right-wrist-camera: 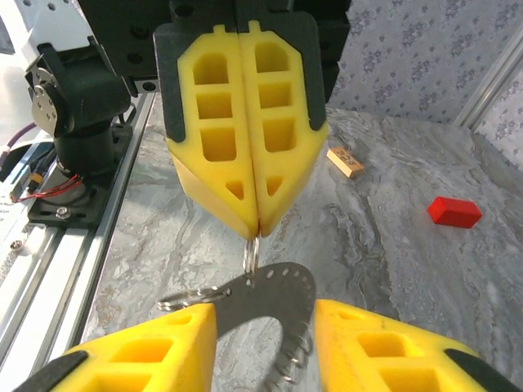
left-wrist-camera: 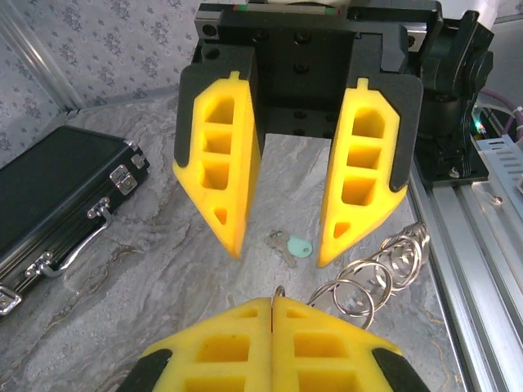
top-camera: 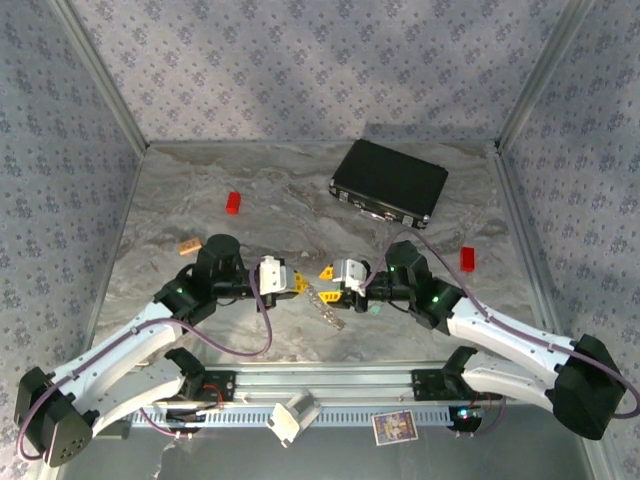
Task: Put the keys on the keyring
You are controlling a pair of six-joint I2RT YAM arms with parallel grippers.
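Keyring: your keyring [left-wrist-camera: 372,282] is held up above the counter [left-wrist-camera: 163,269], between your two arms.
Key: one key [left-wrist-camera: 296,245] with a mint-green head lies flat on the counter, not on the keyring.
Left fingers: your left fingers [left-wrist-camera: 221,351] are pressed together, pinching one loop of the keyring.
Right fingers: your right fingers [left-wrist-camera: 216,163] are partly open and hold nothing.
Around: a black case [left-wrist-camera: 49,196] sits far back. A red block [right-wrist-camera: 454,211] and a tan block [right-wrist-camera: 345,161] lie on your left side.
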